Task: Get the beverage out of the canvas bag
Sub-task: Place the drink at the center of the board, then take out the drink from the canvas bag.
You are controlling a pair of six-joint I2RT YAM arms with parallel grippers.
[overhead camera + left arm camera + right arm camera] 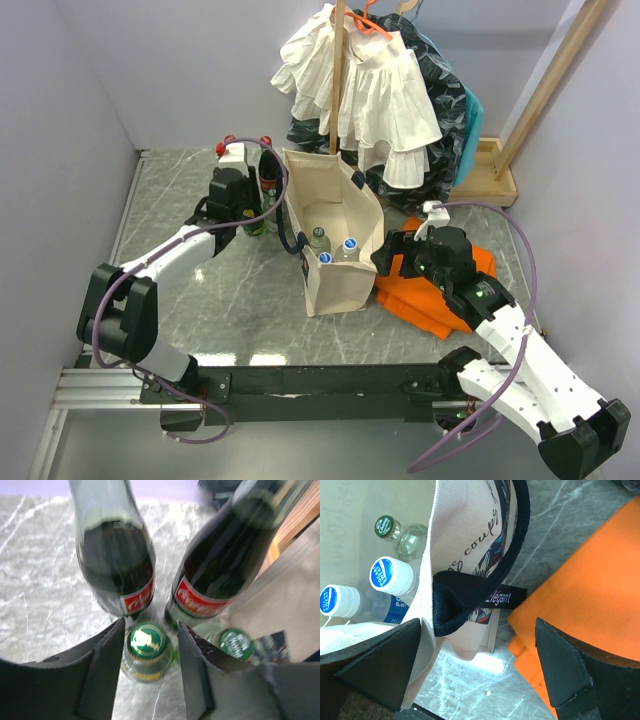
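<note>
The cream canvas bag with navy handles stands open mid-table. Inside it are two bottles with white-and-blue caps and a clear bottle with a green cap. My left gripper is left of the bag, open. Its fingers flank a green-capped beverage bottle standing on the table, with a small gap on the right side. My right gripper is open wide at the bag's right wall, with its left finger against the rim.
Two dark cola bottles with red labels and another green-capped bottle stand close around my left gripper. A folded orange cloth lies right of the bag. Hanging clothes and a wooden stand are behind.
</note>
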